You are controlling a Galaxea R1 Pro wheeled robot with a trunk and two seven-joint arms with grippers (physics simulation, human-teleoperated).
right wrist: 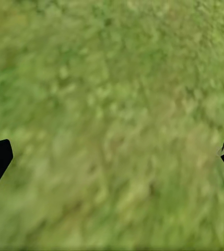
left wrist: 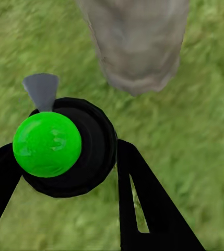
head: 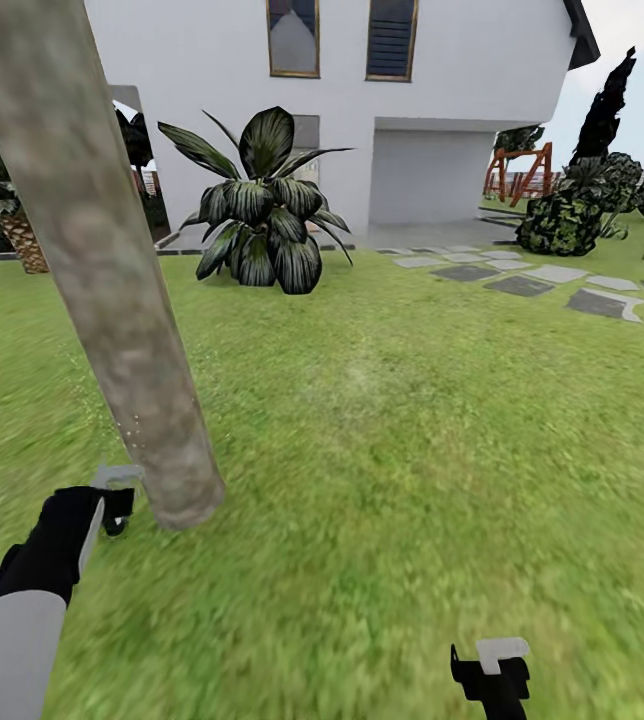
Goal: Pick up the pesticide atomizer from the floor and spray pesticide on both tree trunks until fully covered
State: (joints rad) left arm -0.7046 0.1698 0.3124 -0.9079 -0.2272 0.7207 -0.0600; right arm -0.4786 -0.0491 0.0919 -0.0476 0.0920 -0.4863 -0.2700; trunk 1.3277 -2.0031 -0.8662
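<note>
Gripping the pesticide atomizer (left wrist: pixel 59 149), the left pincer (head: pixel 112 500) hovers beside the tree trunk (head: pixel 112 300); right pincer (right wrist: pixel 112 157) wide.

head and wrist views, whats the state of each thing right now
pesticide atomizer: held in the left hand, grey nozzle toward the trunk
left hand: shut on the atomizer, close beside the trunk base
tree trunk: leaning in the head view, rooted in grass
right hand: open, holding nothing, over bare grass
floor: green grass

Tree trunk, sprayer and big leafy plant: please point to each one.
tree trunk (head: pixel 102 280), head view, middle of the bark
sprayer (left wrist: pixel 47 144), left wrist view, green round top
leafy plant (head: pixel 262 205), head view, central leaves
</note>
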